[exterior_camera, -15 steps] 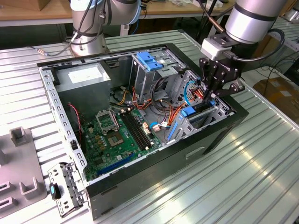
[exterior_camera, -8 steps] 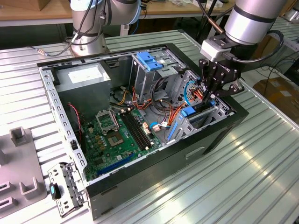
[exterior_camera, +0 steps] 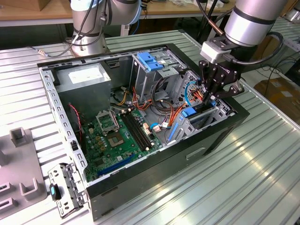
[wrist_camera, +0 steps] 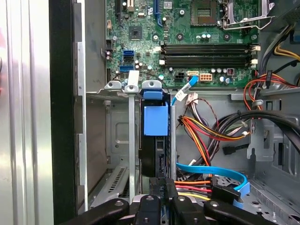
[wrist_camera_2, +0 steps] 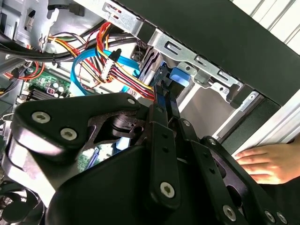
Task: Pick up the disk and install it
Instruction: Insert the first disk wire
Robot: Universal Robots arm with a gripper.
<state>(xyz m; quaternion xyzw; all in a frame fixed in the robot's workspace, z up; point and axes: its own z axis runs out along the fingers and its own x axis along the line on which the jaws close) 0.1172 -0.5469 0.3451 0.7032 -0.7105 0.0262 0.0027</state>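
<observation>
The disk [wrist_camera: 155,119] stands on edge inside the metal drive cage [wrist_camera: 117,140] at the front corner of the open computer case [exterior_camera: 140,183]. Its dark body sits between the cage walls with a bright blue rail facing up. My gripper [wrist_camera: 164,183] reaches down into the case and is shut on the disk's near edge, the two black fingers close together. In the second wrist view the fingertips [wrist_camera_2: 165,101] meet just short of the disk's blue tab [wrist_camera_2: 179,76]. In the exterior view the gripper [exterior_camera: 206,100] hangs over the cage at the exterior view's right, beside the blue rail [exterior_camera: 189,112].
Bundles of red, orange and blue cables [wrist_camera: 211,136] crowd the cage. The motherboard [exterior_camera: 117,136], a grey power supply [exterior_camera: 84,77] and a light-blue latch plate [exterior_camera: 150,60] lie farther in. A person's hand [wrist_camera_2: 262,161] rests outside the case wall. A loose bracket [exterior_camera: 65,190] lies on the table.
</observation>
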